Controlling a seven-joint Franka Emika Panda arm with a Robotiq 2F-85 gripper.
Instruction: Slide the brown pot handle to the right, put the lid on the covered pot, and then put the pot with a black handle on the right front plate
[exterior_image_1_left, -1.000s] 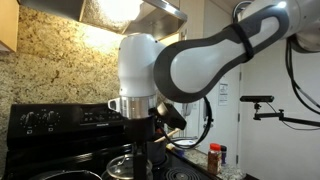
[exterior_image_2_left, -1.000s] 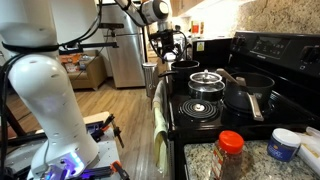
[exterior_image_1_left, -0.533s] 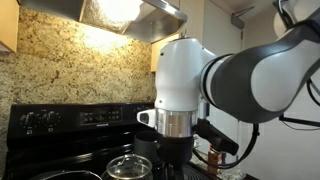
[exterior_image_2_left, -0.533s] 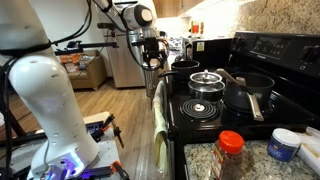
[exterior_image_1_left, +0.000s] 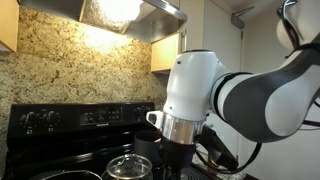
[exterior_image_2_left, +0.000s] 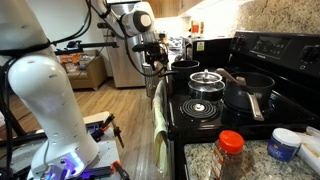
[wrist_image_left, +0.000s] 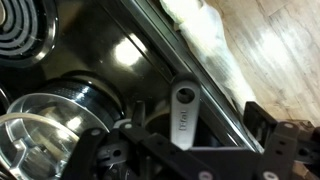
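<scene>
In an exterior view the gripper (exterior_image_2_left: 153, 62) hangs wide and empty just off the front edge of the stove (exterior_image_2_left: 240, 122), the lid (exterior_image_2_left: 205, 76) rests on a pot lower and to its right, and the pot with a brown handle (exterior_image_2_left: 250, 92) sits further right, just beside that lid.

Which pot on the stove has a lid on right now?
The pot just past the bare coil burner in an exterior view, capped by a clear glass lid. The wide black pot beside it stands uncovered.
</scene>
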